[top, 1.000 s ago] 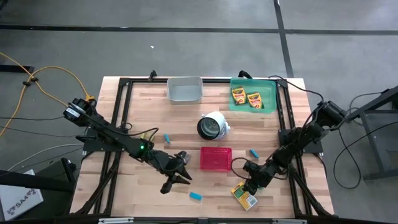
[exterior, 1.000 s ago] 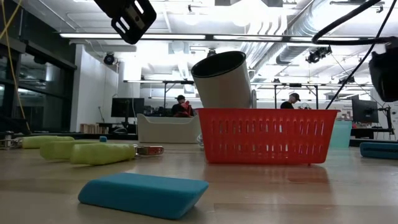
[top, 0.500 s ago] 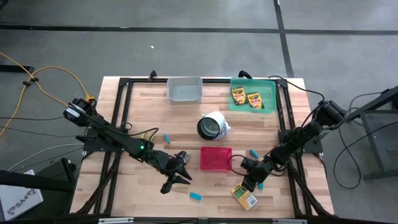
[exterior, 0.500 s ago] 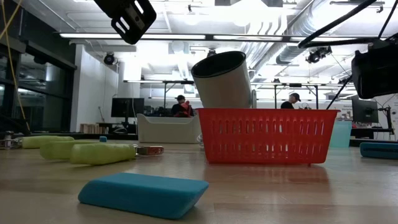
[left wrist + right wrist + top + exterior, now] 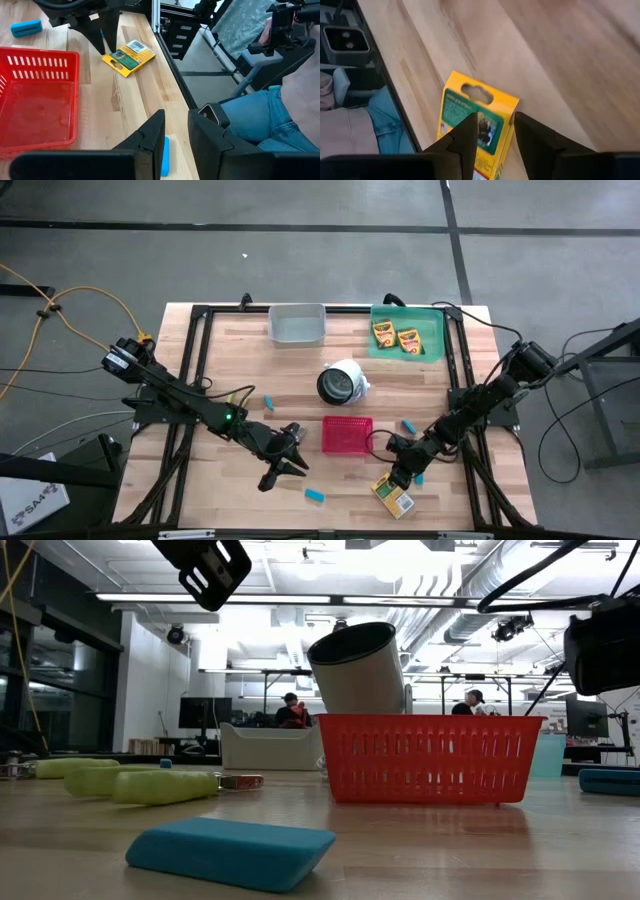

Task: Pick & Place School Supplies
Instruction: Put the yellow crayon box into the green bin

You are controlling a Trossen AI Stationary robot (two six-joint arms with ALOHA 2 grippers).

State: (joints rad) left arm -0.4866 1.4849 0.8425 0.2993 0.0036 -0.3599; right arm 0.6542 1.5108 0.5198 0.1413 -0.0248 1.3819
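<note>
The right hand [image 5: 398,479], part open and empty over the crayon box [image 5: 393,496] at lower right, may push it off the counter [image 5: 240,380].

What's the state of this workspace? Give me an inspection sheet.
Surface: wooden table, nothing spilled.
Job's things: two crayon boxes in the green tray; lone box at the near edge; pliers; blue blocks scattered.
Clutter: cylinder, red basket, grey bin.
Grippers: left gripper open, beside the basket; right gripper over the lone box.
Cables: yellow cable on the floor.
Surroundings: people behind; seated person alongside.
</note>
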